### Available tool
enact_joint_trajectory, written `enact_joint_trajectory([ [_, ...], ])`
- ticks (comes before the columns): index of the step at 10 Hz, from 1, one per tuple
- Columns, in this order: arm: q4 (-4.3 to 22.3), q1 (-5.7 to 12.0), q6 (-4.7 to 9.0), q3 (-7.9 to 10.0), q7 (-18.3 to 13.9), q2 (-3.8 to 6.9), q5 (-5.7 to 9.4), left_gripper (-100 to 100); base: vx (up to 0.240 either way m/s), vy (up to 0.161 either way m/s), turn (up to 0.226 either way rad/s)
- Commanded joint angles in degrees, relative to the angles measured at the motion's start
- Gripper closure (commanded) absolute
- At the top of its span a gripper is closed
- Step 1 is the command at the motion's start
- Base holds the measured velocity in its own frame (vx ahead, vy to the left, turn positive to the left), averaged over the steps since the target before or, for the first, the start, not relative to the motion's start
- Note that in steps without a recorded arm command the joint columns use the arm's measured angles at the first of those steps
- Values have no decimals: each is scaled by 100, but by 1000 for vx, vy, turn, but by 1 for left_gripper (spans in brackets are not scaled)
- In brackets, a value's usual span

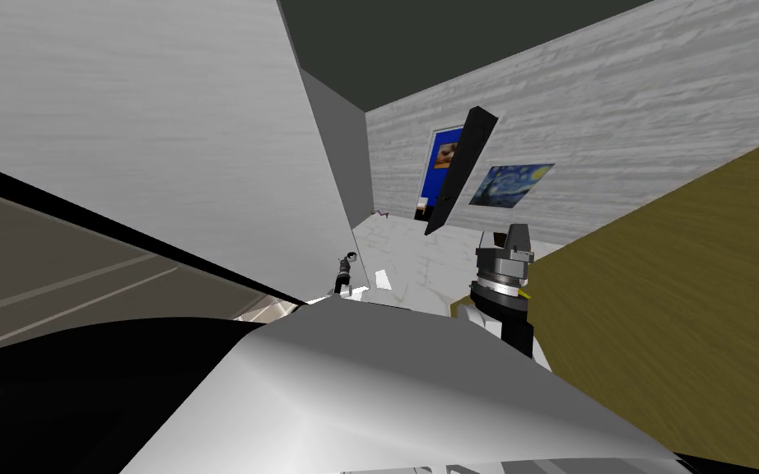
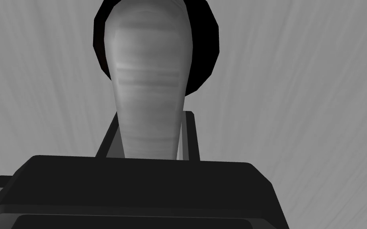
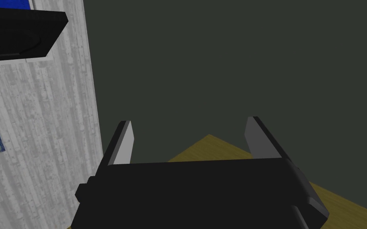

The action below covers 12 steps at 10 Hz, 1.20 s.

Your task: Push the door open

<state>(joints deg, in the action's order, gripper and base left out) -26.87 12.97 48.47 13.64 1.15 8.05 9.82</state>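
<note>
Two fingers of the left pincer (image 2: 151,119) sit narrow against the sides of the grey door handle (image 2: 149,79), apparently clamped on it, with the pale grey door (image 2: 298,99) just behind. That door stands on my left in the head view. The right pincer (image 3: 188,121) hangs wide, apart from the door.

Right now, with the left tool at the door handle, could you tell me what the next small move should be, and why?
Probably ease the left tool forward, pushing the door away. Its fingers press the sides of the light grey handle, so the grip looks set; the right tool is open and away from the door.
</note>
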Motion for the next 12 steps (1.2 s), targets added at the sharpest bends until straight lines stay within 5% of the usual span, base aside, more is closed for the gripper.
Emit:
enact_joint_trajectory([
  [1,5,-13,34,103,28,61,63,100,207,-29,63],
  [4,153,-13,34,103,28,61,63,100,57,4,1],
  [12,83,-59,57,453,159,157,296,100,135,-25,41],
])
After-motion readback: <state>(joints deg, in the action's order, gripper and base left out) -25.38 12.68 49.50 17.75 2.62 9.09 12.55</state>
